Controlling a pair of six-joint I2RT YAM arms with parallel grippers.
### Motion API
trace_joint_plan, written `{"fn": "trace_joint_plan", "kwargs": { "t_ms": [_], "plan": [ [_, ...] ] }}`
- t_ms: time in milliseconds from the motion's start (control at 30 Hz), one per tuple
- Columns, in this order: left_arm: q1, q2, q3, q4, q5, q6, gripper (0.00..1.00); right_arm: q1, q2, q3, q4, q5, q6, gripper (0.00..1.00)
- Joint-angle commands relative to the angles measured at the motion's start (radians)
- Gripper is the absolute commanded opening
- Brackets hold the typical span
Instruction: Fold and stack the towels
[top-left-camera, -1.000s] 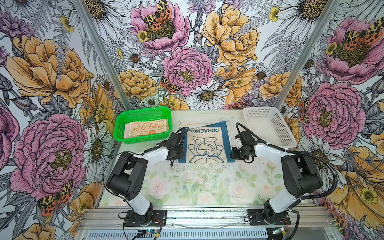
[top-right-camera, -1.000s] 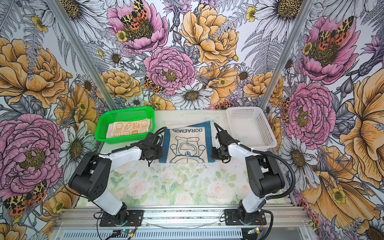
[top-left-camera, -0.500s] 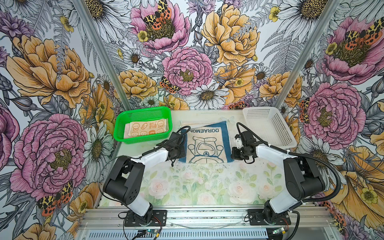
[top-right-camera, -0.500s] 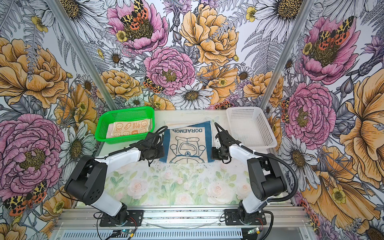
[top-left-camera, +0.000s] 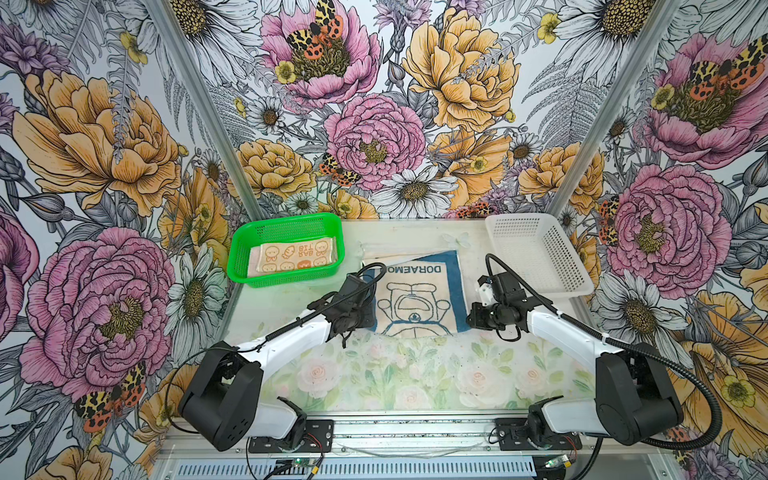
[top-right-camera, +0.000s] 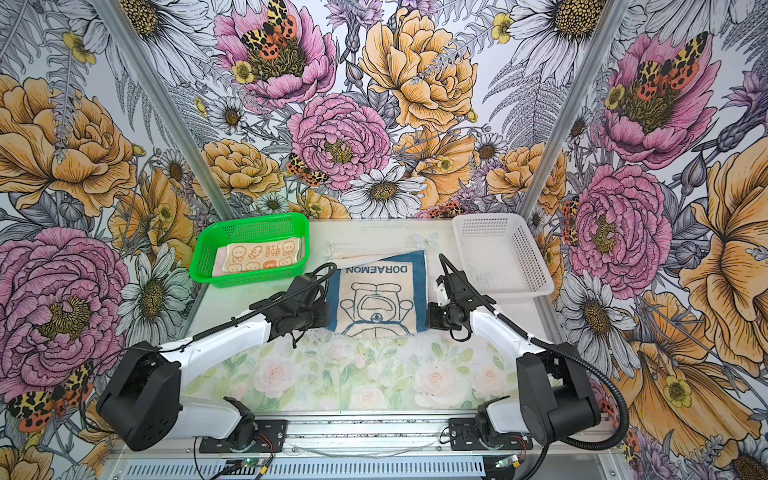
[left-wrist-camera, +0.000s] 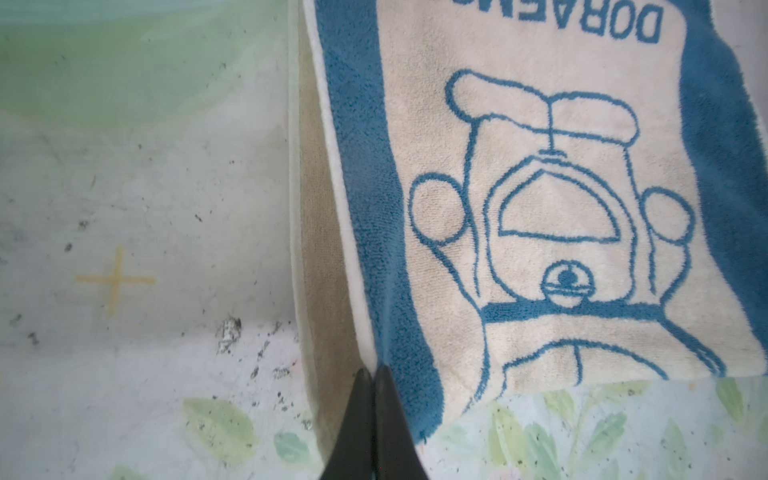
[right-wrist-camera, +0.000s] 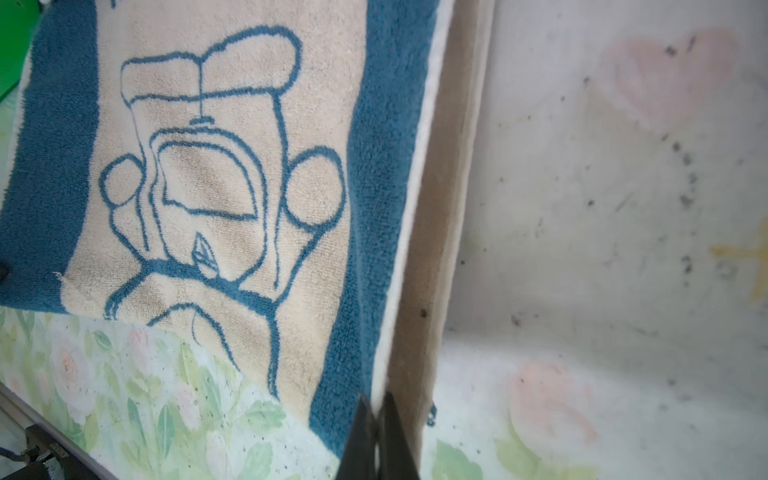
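Doraemon towel (top-left-camera: 415, 297) is lying mid-desk (top-left-camera: 415, 374). Your left pincer (left-wrist-camera: 372, 376) and right pincer (right-wrist-camera: 376, 405) are both clamping its near corners, jaws together. Wrists are hiding the tips in both top views. A pale layer (left-wrist-camera: 320, 249) is peeking out underneath; can't tell what it is.

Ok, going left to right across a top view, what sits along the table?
green basket → left gripper → Doraemon towel → right gripper → white basket
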Motion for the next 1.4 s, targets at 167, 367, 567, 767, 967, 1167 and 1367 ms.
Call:
{"fn": "trace_joint_plan", "kwargs": {
  "t_ms": [167,367,567,767,967,1167,1367],
  "plan": [
    [-0.136,-0.245,-0.199,-0.138,-0.102,-0.206,0.0,0.063,-0.251,-0.155,-0.148,0.036,0.149,0.0],
    [-0.174,-0.317,-0.284,-0.138,-0.102,-0.268,0.0,0.134,-0.301,-0.186,-0.182,0.064,0.219,0.0],
    [-0.177,-0.306,-0.238,-0.163,-0.159,-0.248,0.2,0.202,-0.363,-0.18,-0.202,0.148,0.26,0.24],
    [-0.149,-0.258,-0.084,-0.193,-0.166,-0.143,0.38,0.242,-0.369,-0.063,-0.237,0.195,0.233,0.41],
    [-0.074,-0.101,0.083,-0.155,-0.059,-0.038,0.52,0.311,-0.264,0.02,-0.155,0.18,0.2,0.5],
    [-0.023,-0.047,0.151,-0.096,0.011,-0.017,0.73,0.379,-0.218,0.03,-0.049,0.192,0.21,0.58],
    [0.054,0.008,0.141,-0.016,0.107,-0.013,0.99,0.436,-0.146,0.048,0.039,0.207,0.231,0.65]
  ]
}}
